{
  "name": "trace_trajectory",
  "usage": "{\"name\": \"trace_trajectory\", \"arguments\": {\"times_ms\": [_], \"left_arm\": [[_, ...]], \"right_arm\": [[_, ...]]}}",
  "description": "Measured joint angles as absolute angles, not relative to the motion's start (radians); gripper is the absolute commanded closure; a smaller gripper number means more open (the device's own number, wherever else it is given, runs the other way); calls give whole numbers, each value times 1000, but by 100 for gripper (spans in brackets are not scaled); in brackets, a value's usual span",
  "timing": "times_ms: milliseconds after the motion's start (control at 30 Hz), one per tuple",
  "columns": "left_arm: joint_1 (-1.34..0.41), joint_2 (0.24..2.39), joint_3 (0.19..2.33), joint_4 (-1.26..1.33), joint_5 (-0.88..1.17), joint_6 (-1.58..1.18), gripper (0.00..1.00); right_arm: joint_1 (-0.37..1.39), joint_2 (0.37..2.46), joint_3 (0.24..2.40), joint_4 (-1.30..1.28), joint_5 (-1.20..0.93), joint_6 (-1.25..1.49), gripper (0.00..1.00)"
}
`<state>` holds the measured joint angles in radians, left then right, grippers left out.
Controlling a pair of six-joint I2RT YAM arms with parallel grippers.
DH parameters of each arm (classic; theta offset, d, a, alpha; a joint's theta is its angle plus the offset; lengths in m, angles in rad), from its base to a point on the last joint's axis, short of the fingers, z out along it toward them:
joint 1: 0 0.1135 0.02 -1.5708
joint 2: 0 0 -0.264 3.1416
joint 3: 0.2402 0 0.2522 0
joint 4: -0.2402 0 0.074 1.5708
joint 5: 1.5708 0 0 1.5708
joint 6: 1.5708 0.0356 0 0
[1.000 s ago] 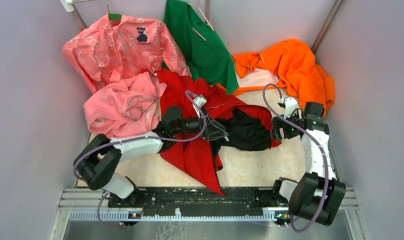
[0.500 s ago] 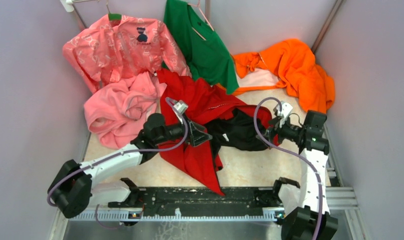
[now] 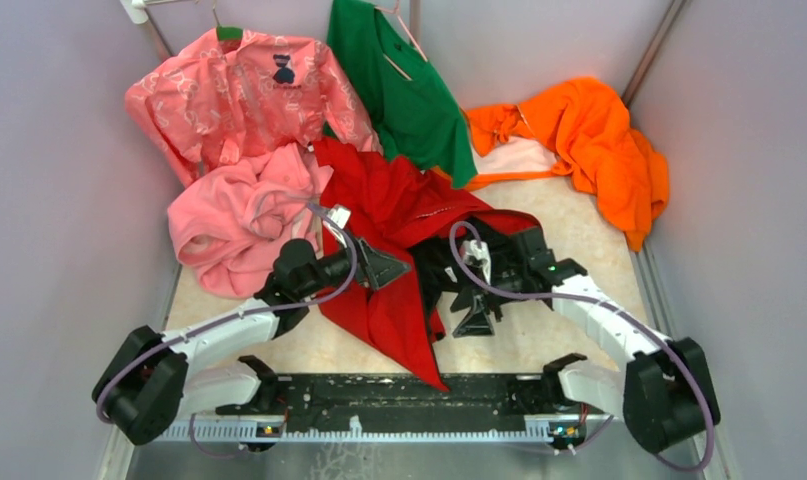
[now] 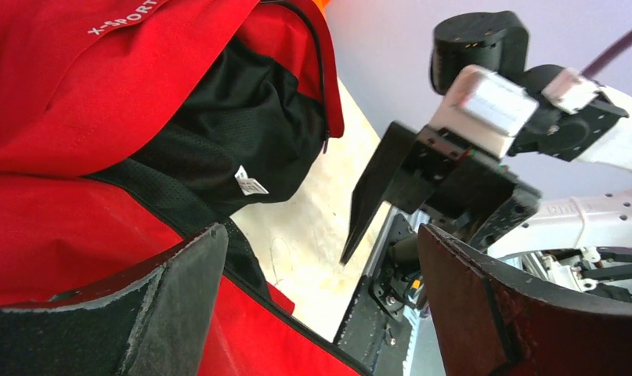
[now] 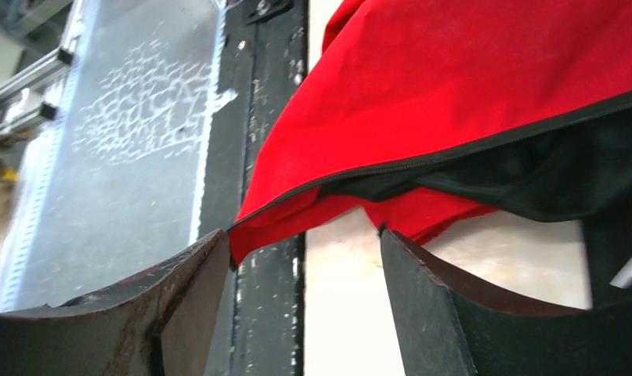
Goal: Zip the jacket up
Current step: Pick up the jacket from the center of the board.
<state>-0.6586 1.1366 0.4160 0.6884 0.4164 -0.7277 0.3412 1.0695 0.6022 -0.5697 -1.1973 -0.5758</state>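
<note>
Fingers (image 4: 179, 298) of the left gripper (image 4: 320, 235) stand wide apart with nothing between them, well above the red cloth of the jacket (image 3: 399, 200). Those of the right gripper (image 5: 303, 235) are also spread and hold nothing, just off the jacket's near edge, where a dark zipper line (image 5: 453, 153) runs along the hem. The jacket lies crumpled mid-table (image 3: 569, 230), black lining (image 4: 242, 133) exposed, between a pink fleece (image 3: 234, 225) and an orange garment (image 3: 599, 140).
</note>
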Motion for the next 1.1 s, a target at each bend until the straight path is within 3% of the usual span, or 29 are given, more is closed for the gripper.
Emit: {"name": "trace_trajectory", "arguments": {"times_ms": [600,667,833,933,1100], "left_arm": [[-658,981,492,350,230,-647,12],[-658,974,492,323,220,-636,12],[-658,959,492,289,220,-627,12],[-658,945,491,302,254,-624,12],[-658,943,488,363,349,-626,11]], "right_arm": [[672,1304,550,-196,-997,57,36],[708,1323,550,-197,-970,72,42],[751,1342,551,-194,-929,81,71],[750,1351,552,-193,-922,85,93],[751,1351,572,-203,-941,75,100]]}}
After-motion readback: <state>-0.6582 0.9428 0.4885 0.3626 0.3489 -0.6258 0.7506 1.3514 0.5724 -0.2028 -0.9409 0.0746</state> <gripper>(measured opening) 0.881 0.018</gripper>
